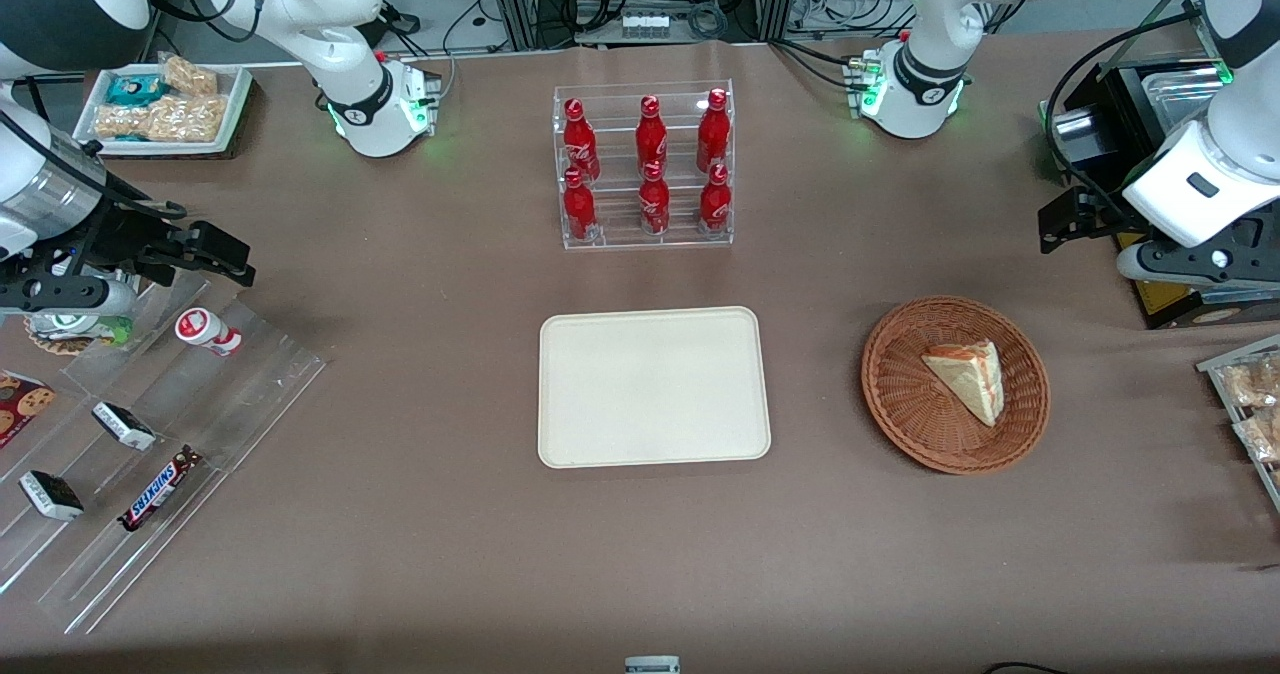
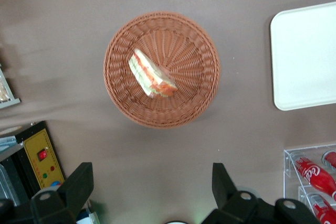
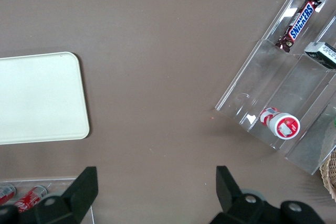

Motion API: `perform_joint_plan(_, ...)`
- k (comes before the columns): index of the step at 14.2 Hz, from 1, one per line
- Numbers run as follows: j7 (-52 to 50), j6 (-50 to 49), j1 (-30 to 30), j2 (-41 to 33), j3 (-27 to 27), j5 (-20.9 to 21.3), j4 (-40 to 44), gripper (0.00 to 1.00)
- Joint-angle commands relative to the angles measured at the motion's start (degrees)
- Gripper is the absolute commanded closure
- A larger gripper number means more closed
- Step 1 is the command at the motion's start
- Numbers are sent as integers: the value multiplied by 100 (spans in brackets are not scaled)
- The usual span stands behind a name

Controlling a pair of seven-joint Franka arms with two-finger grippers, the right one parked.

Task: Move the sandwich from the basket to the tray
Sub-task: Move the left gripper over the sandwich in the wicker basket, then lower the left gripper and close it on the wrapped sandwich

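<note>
Tray (image 1: pixel 654 387): bare, on desk (image 1: pixel 420 514). Basket (image 1: pixel 955 384): beside tray, toward working arm's end. Sandwich (image 1: pixel 966 378): lying in basket. Hand (image 2: pixel 152 190): raised above desk, farther back than basket, fingers (image 2: pixel 79 184) spread wide, holding nothing.

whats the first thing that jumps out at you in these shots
Six red cola bottles in a clear rack stand out, farther from the front camera than the bare cream tray. Beside the tray, toward the working arm's end, a sandwich lies in a wicker basket. The left gripper hangs open above the table near the basket.
</note>
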Motion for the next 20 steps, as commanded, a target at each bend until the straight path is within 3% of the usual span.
perform_joint_plan(1, 60, -91, 30, 265, -4, 51, -20, 0)
perform_joint_plan(5, 42, 426, 39, 722, 5, 60, -379, 0)
perform_joint_plan(12, -510, 3454, 65, 793, 242, 95, -2575, 0)
perform_joint_plan(14, -1289, 4441, 65, 881, 251, 95, -3042, 0)
perform_joint_plan(20, -4797, 4972, 56, 1223, 242, 104, -3176, 0)
